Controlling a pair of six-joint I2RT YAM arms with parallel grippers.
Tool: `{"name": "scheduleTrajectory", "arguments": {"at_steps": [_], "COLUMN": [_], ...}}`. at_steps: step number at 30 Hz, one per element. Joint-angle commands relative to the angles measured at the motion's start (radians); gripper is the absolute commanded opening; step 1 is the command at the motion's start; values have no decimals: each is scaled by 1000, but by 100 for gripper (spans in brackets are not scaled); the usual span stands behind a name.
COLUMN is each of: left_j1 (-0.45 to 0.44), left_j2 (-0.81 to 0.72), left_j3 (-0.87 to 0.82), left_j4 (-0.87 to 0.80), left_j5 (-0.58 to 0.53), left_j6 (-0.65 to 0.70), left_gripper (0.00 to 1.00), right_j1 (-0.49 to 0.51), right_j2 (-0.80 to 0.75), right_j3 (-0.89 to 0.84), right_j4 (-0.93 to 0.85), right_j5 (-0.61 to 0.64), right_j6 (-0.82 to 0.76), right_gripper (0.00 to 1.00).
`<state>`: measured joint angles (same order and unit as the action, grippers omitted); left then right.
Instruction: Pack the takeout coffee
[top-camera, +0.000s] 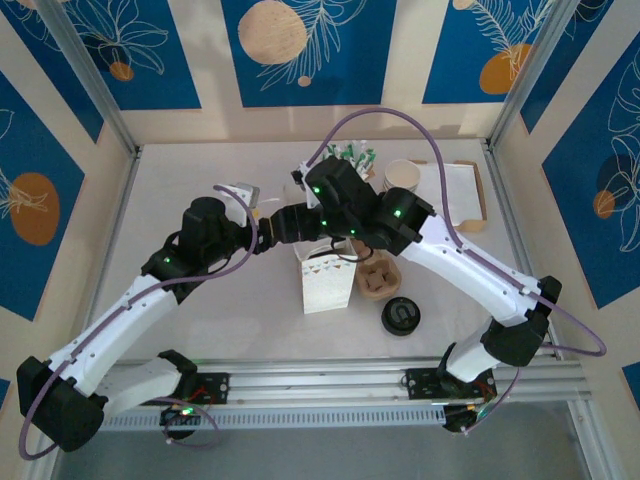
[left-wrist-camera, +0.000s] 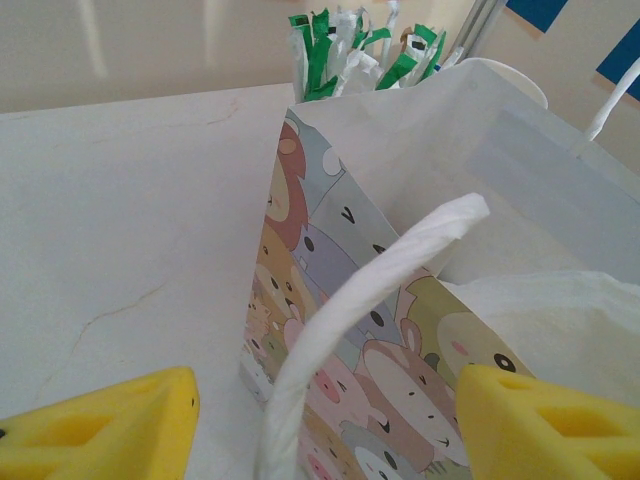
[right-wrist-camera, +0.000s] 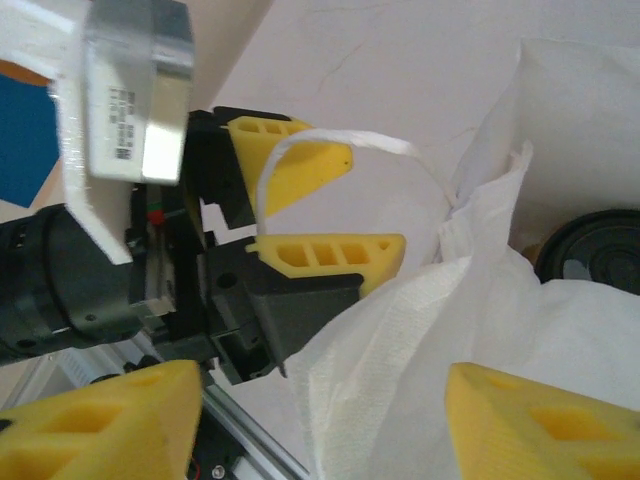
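Nearest the arm bases, a round black lid stands on the table (top-camera: 180, 300). From above, no cup shows under the lid. It is outside the bag and outside the carrier (top-camera: 378, 277), which lies just beyond it and seems to hold no cup. Touching or just beside the carrier on its left stands the bag (top-camera: 328, 285), upright, mouth up, with white paper showing inside and a black-lidded coffee cup to be seen there. Both arms meet over it. The left gripper (left-wrist-camera: 325, 385) has its jaws wide apart; the handle (left-wrist-camera: 380, 270) runs up between them and, seen from the right wrist, loops over one finger rather than being pinched. The right gripper (right-wrist-camera: 322, 375) hangs above the bag's mouth, jaws also spread and nothing between them but the white paper below. Farther back are the cups (top-camera: 403, 175), a bunch of green-and-white sticks (top-camera: 355, 155) and the tray (top-camera: 484, 200), all apart from the work. By my reading the packing is well along: the coffee is in the bag, which is being held or spread open. What remains is to deal with the bag's handles.
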<state>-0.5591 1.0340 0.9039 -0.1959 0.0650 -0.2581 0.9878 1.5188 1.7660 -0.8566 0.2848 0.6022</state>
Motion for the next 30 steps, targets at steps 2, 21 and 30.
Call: {"name": "scheduleTrajectory", "arguments": {"at_steps": [2, 21, 30], "left_j1": [-16, -18, -19], "left_j2": [-5, -4, -2], "left_j3": [13, 13, 13], "left_j4": [-2, -3, -2], "left_j5": [-18, -18, -15], "left_j6": [18, 20, 18], "left_gripper": [69, 69, 68], "right_j1": [7, 4, -1], "right_j2": [11, 67, 124], "right_j3": [-28, -63, -88], "right_j4": [-9, -94, -118], "right_j5": [56, 243, 191], "right_j6": [6, -9, -2], "right_gripper": [62, 0, 1]}}
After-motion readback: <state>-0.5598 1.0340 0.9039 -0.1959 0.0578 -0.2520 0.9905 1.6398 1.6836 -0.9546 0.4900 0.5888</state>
